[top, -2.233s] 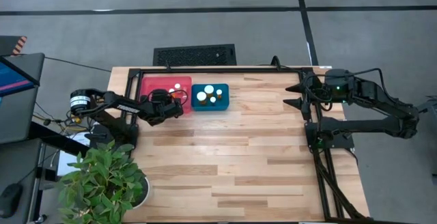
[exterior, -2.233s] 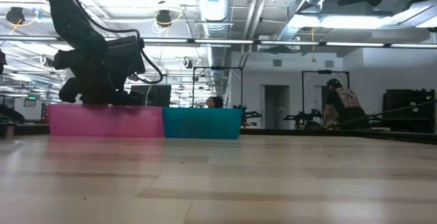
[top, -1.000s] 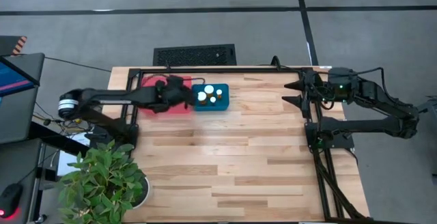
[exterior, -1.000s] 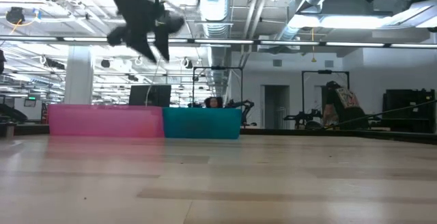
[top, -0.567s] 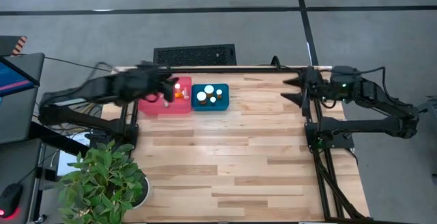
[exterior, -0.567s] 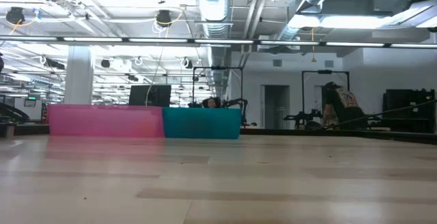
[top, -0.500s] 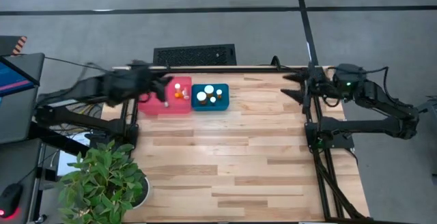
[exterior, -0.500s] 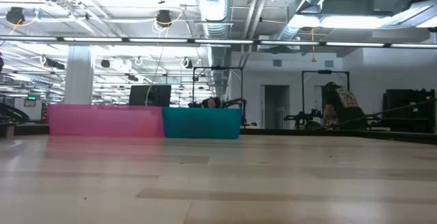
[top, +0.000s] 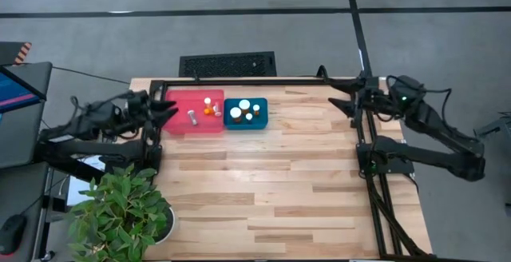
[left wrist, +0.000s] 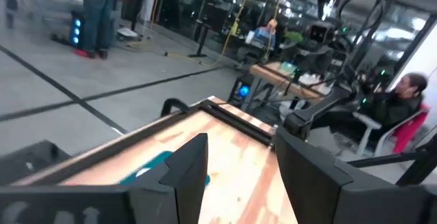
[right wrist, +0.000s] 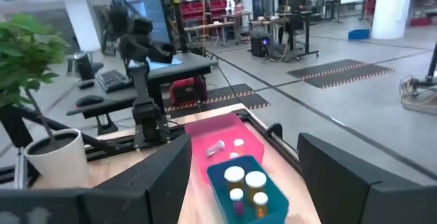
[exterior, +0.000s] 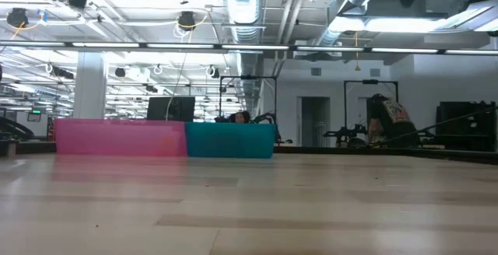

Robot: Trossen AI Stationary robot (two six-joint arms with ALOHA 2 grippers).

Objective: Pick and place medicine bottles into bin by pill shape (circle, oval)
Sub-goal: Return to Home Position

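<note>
The pink tray [top: 180, 102] and the blue tray [top: 260, 121] stand side by side at the table's far left. Small white-capped medicine bottles rest in both. In the pink tray one bottle lies on its side [top: 192, 117] and an orange one [top: 209, 110] stands beside it. In the blue tray several bottles [top: 244, 112] stand upright. My left gripper [top: 164, 110] is open and empty at the table's left edge, just left of the pink tray; its wrist view [left wrist: 242, 176] shows nothing between the fingers. My right gripper [top: 339, 106] is open and empty at the far right, its wrist view [right wrist: 249, 183] facing the trays.
A black frame rail [top: 239, 81] runs along the table's far edge and another [top: 369, 174] down its right side. A potted plant [top: 120, 210] stands off the near left corner. The bare wooden table [top: 271, 190] stretches from the trays to the near edge.
My left gripper has drawn back from above the pink tray toward the table's left edge, leaving the tray uncovered. It is out of the low view except for a dark part at the top. The trays have stayed in place.
</note>
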